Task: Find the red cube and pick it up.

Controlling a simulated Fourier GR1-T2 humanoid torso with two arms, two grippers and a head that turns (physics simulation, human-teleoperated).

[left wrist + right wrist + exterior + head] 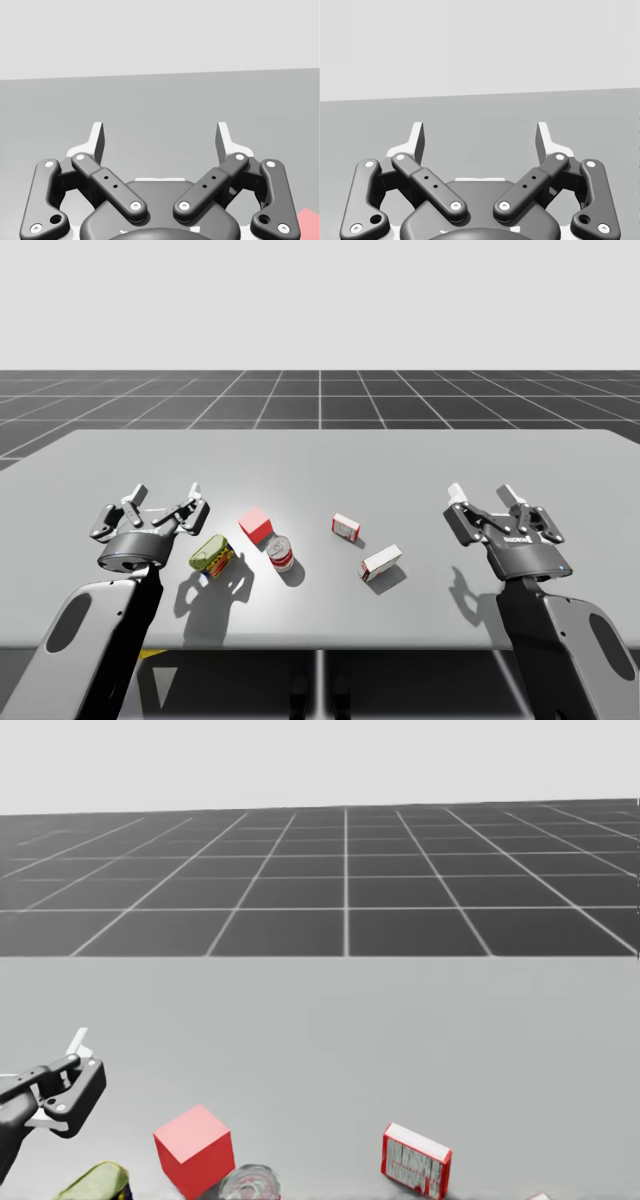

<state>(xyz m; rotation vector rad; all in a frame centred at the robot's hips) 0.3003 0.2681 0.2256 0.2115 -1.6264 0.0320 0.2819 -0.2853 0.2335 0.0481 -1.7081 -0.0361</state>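
Since the red cube (pixel 256 525) is in plain sight, the search looks done. Reach is the step in hand, nothing grasped yet. Cube sits on the table (pixel 420 470), left of centre, just right of the left gripper (pixel 167 492). Left gripper is released, fingers spread wide, holding nothing. Right gripper (pixel 482 492) likewise, well apart on the right side. Next, I'd judge: left arm goes right and down, fingers straddling the cube, then clench and lift. Watch the can (pixel 282 554) just near-right of the cube and the green pouch (pixel 211 555) near-left. Two red-and-white boxes (pixel 346 527) lie further right. Print on can, pouch and boxes: unreadable.
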